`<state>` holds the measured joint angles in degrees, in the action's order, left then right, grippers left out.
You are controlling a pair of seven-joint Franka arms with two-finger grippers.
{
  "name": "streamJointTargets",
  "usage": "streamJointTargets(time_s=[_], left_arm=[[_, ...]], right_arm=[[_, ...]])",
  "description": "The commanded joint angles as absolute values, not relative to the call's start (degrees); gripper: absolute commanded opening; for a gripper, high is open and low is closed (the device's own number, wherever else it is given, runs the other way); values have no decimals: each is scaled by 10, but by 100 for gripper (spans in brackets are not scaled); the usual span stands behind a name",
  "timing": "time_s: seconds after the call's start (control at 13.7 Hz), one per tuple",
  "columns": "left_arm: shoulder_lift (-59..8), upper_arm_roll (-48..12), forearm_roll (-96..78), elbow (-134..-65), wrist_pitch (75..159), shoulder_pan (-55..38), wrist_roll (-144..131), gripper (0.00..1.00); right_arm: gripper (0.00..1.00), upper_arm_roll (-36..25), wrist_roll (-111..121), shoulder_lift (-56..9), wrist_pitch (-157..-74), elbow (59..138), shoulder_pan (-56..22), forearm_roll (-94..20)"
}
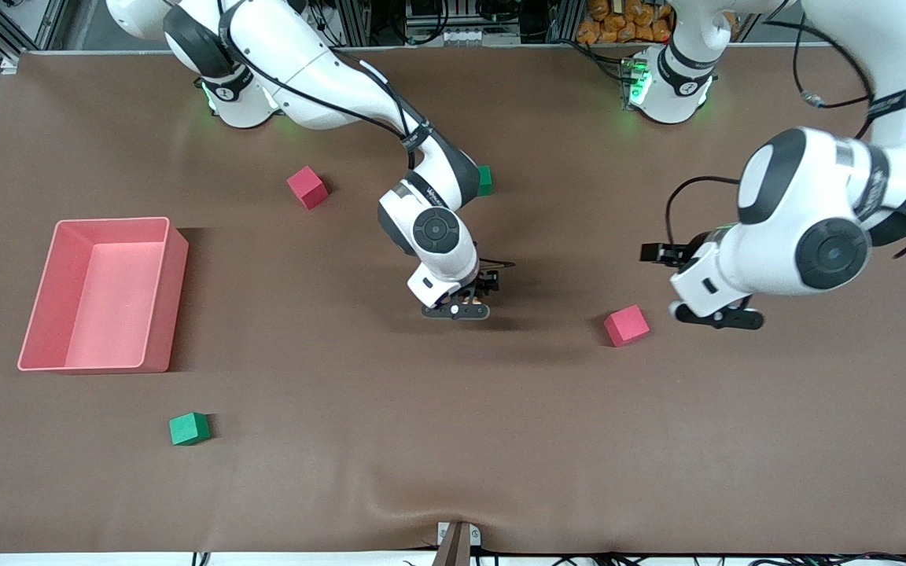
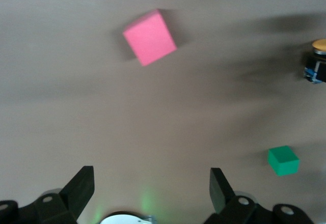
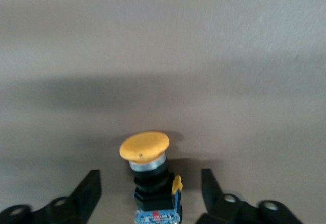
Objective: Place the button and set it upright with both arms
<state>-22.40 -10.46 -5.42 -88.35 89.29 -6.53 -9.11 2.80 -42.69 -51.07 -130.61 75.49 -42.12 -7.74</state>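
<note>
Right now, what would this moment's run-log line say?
button: on its side on table | right hand: open, fingers either side of button, not gripping | left hand: open, moving over bare table beside red cube

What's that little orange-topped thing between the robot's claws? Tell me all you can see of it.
It is a small push-button: a round, matte orange cap on a silvery collar, joined to a black blocky body with a yellow tab and blue base. It lies on its side on the brown table. The right end effector sits around it with fingers open, apart from its sides.
</note>
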Motion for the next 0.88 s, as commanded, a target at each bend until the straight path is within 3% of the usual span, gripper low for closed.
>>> streamJointTargets(time_s=[0.0,0.44,0.8], left_arm=[[-274,-105,-97,-848,893,-76,-98,100],[-322,-104,-135,-845,990,-166,-187,100],[-392,-104,-136,-822,1094,-238,-314,100]], right_arm=[[100,17,-437,-496,-1293,715,-416,-76],[100,-132,-436,-431,-1281,705,-418,-38],[100,-191,-429,-339,-1132,700,-364,-37]])
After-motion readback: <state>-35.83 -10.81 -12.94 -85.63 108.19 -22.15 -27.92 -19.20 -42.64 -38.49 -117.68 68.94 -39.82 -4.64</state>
